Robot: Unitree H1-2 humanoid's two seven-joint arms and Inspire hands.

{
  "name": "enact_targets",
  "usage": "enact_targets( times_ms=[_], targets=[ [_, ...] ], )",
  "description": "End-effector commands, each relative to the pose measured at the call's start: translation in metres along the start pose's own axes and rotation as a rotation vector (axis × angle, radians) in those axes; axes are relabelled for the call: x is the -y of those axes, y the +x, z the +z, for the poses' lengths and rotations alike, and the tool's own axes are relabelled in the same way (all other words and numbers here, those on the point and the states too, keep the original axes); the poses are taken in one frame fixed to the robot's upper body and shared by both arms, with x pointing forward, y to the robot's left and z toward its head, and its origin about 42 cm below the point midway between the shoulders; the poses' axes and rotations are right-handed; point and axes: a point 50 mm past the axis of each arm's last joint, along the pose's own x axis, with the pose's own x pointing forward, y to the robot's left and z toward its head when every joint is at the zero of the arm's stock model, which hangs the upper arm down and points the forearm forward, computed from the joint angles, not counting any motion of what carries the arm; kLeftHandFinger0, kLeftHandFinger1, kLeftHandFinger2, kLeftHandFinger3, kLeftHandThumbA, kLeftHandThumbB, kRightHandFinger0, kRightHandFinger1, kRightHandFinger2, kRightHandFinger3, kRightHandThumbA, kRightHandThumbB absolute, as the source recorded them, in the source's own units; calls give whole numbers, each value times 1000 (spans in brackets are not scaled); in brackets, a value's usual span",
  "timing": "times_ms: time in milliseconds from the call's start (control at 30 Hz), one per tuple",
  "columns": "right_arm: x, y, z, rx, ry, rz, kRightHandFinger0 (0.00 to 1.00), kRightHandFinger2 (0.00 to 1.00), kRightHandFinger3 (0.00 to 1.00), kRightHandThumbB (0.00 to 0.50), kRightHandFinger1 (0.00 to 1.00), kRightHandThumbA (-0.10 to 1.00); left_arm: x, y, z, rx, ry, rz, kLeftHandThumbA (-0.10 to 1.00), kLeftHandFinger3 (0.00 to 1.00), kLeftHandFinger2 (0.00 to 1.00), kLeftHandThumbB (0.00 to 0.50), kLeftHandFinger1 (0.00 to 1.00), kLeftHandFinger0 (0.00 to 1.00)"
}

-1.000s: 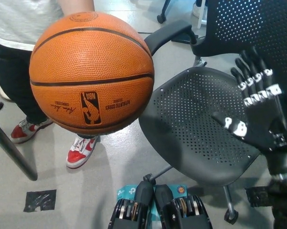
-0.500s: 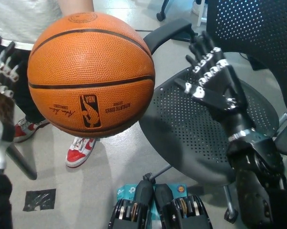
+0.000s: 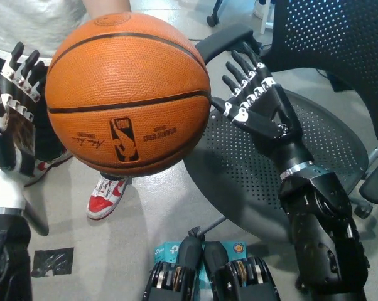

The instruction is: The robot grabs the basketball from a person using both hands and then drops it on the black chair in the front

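Nearest you, grey floor (image 3: 151, 213) lies under the black perforated chair (image 3: 252, 182). Your black right hand (image 3: 258, 106), fingers spread, flanks the orange pebbled basketball (image 3: 129, 94) marked NBA; the white left hand (image 3: 13, 119), also spread, flanks its other side. A person (image 3: 26, 19) stands behind it.

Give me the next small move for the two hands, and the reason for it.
Probably press both hands inward onto the basketball. The white left hand and black right hand flank it with fingers spread, neither clearly gripping, and the person behind appears to be holding it up. The black chair waits below right.
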Motion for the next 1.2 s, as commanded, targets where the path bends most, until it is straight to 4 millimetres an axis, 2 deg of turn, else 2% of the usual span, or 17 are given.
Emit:
enact_targets(
  times_ms=[0, 67, 200, 333, 533, 700, 800, 900, 933, 1000, 1033, 1133, 1167],
  targets=[
    [-26, 7, 22, 100, 124, 155, 1000, 1000, 1000, 418, 1000, 1000, 7, 4, 3, 35, 0, -13, 1000, 1000, 1000, 146, 1000, 1000],
    [-31, 3, 26, 111, 171, 192, 1000, 1000, 1000, 450, 1000, 1000, 7, 1, 1, 22, -16, -9, 1000, 1000, 1000, 150, 1000, 1000],
    [-40, -10, 39, 141, 247, 240, 1000, 1000, 1000, 469, 1000, 1000, 9, -1, -2, 25, -13, -21, 1000, 1000, 1000, 131, 1000, 1000],
    [-48, -17, 51, 167, 275, 262, 1000, 1000, 1000, 469, 1000, 1000, 9, 0, -3, 30, -3, -21, 1000, 1000, 1000, 138, 1000, 1000],
    [-49, -19, 55, 165, 271, 270, 1000, 1000, 1000, 474, 1000, 1000, 10, 0, -3, 25, -3, -19, 1000, 1000, 1000, 142, 1000, 1000],
    [-44, -17, 45, 139, 209, 261, 1000, 1000, 1000, 458, 1000, 1000, 16, -1, -5, 32, -26, -32, 1000, 1000, 1000, 141, 1000, 1000],
    [-30, -13, 25, 90, 29, 153, 1000, 1000, 1000, 448, 1000, 1000, 19, -4, -5, 28, -20, -37, 1000, 1000, 1000, 139, 1000, 1000],
    [-30, -13, 25, 92, 24, 153, 1000, 1000, 1000, 447, 1000, 1000, 19, -4, -5, 28, -19, -37, 1000, 1000, 1000, 138, 1000, 1000],
    [-25, -9, 25, 131, -96, 108, 1000, 1000, 1000, 427, 1000, 1000, 19, -5, -5, 26, -18, -38, 1000, 1000, 1000, 144, 1000, 1000],
    [-24, -9, 25, 140, -110, 109, 1000, 1000, 1000, 423, 1000, 1000, 19, -5, -5, 26, -23, -39, 1000, 1000, 1000, 146, 1000, 1000],
    [-23, -7, 29, 161, -162, 93, 1000, 1000, 1000, 427, 1000, 1000, 19, -6, -5, 27, -18, -40, 1000, 1000, 1000, 133, 1000, 1000],
    [-23, -6, 29, 166, -173, 90, 1000, 1000, 1000, 430, 1000, 1000, 19, -6, -5, 27, -18, -40, 1000, 1000, 1000, 132, 1000, 1000],
    [-23, -6, 36, 198, -203, 75, 1000, 1000, 1000, 441, 1000, 1000, 19, -7, -5, 22, -23, -41, 1000, 1000, 1000, 146, 1000, 1000]
  ],
)
